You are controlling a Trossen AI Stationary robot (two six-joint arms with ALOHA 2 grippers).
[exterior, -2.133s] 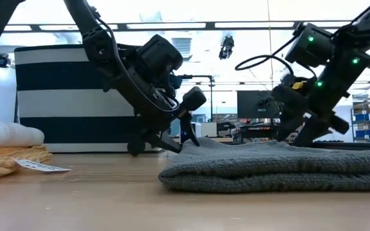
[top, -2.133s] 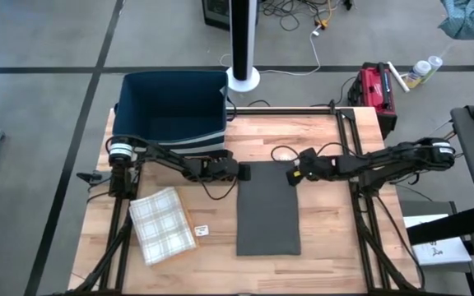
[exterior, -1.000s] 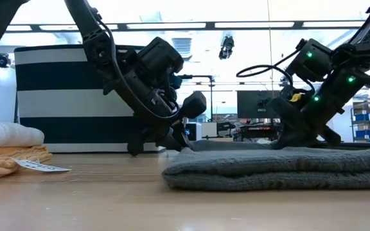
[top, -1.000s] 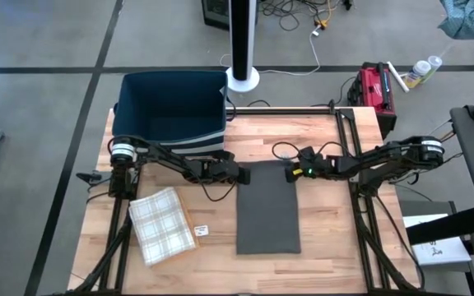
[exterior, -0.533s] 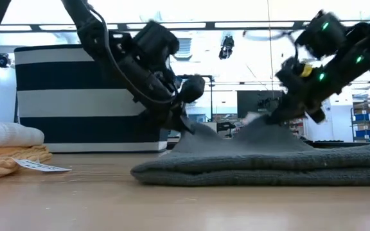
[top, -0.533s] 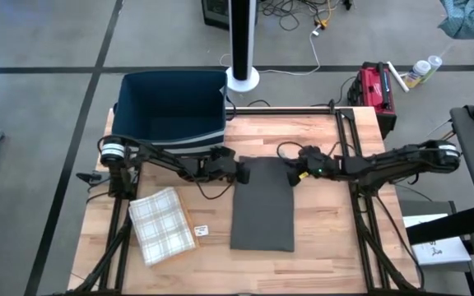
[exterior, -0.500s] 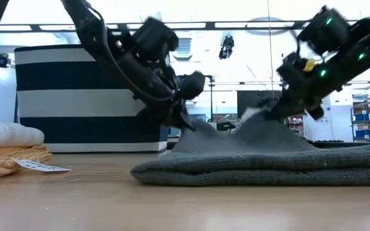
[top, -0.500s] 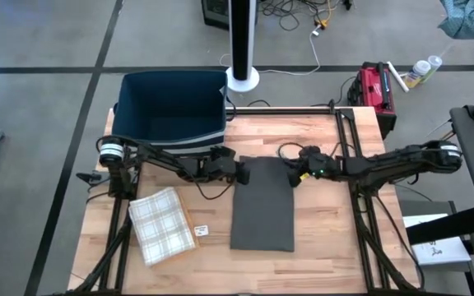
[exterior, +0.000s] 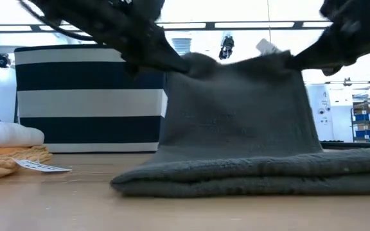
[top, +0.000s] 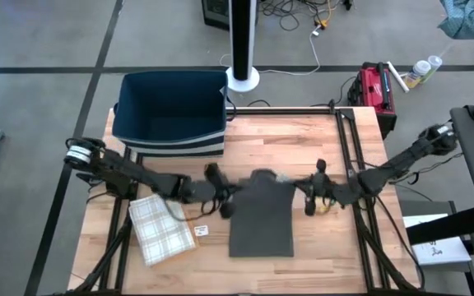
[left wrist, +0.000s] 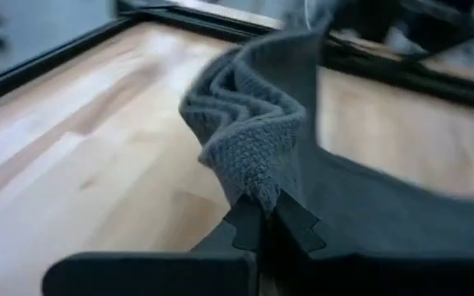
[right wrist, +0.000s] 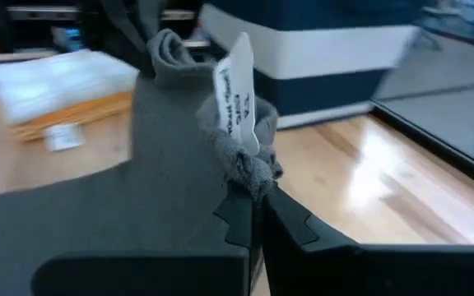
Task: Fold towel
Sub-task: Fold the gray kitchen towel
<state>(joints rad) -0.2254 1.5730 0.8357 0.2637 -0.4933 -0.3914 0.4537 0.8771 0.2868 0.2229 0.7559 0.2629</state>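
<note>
Since the earlier frames, you hauled the far edge of the dark grey terry towel (top: 261, 215) up off the wooden table (top: 319, 255) and carried it toward the near side. A second ago that edge lay flat near the blue-and-white striped fabric bin (top: 169, 115); here it hung in the air as a raised sheet in the low view (exterior: 239, 112), with the rest of the towel lying in a folded layer on the table underneath.

Both arms swung back with it. The left gripper (top: 223, 200) sat over the towel's left upper corner, and its wrist camera showed the fingers clamped tight on a bunched, wavy fold of grey cloth (left wrist: 257, 148). The right gripper (top: 310, 197) was at the right upper corner, also pinched closed on the fabric, with the white care tag (right wrist: 239, 86) sticking up right above its fingers. A second ago that one was only partly closed, so the grab got finished.

The cream checked folded cloth (top: 163, 226) on the left near corner and the small white label (top: 201, 230) beside it hadn't budged.
</note>
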